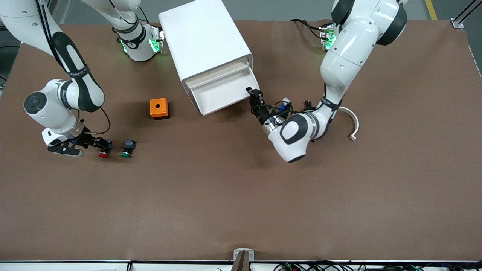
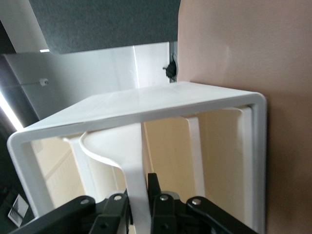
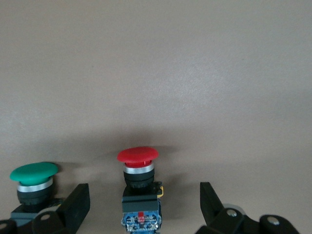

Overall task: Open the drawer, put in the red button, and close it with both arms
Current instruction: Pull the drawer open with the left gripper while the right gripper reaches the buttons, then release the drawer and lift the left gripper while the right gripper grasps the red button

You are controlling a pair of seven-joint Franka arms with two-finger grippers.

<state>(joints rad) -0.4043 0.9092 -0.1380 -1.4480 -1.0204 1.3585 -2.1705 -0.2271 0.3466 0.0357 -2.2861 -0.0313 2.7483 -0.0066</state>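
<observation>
Two grips: left gripper point(image 1: 253, 93) clamped on stiff, light drawer point(image 1: 222, 96) front edge; right gripper point(image 3: 144, 204) wide open around red button point(image 3: 138, 183), small, hard, slippery cap, so take its body.

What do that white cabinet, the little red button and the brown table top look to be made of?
The cabinet looks like moulded plastic: smooth white walls, rounded corners, a faint sheen. The red button seems to have a glossy plastic cap on a silvery, metal-looking ring, with a black and blue plastic-looking body. The table top looks like a matte brown mat or paper-like sheet, flat and glare-free; which one is unclear.
</observation>
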